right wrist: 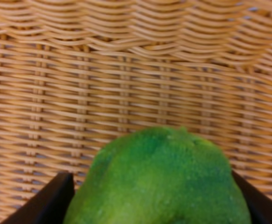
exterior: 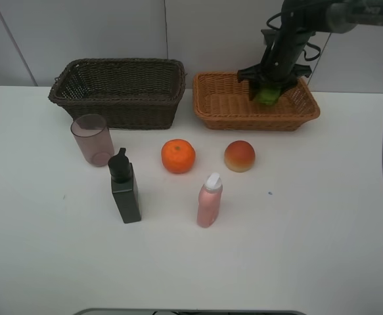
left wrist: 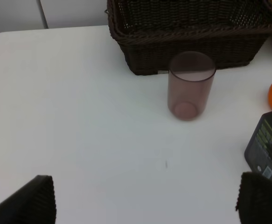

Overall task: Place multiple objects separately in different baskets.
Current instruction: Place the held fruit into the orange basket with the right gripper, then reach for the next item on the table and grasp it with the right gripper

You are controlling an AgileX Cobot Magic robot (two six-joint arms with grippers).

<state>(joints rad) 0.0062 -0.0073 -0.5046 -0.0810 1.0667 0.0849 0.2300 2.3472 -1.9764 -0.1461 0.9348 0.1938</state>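
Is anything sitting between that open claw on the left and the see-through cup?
No. In the left wrist view only bare white table lies between the left gripper and the cup; the dark pump bottle stands off to the side.

Green round fruit (exterior: 267, 97) is pinched between the black fingers (right wrist: 45, 203) of the right gripper (exterior: 269, 90), down inside the shallow orange-tan wicker basket (exterior: 244, 122). The deeper dark brown wicker basket (exterior: 122, 113) sits just beside it. On the counter (exterior: 309, 230), translucent mauve cup (exterior: 92, 139), dark square pump bottle (exterior: 125, 193) and pink white-capped bottle (exterior: 209, 202) stand upright. Orange tangerine (exterior: 178, 156) and orange-yellow peach (exterior: 240, 156) rest side by side.
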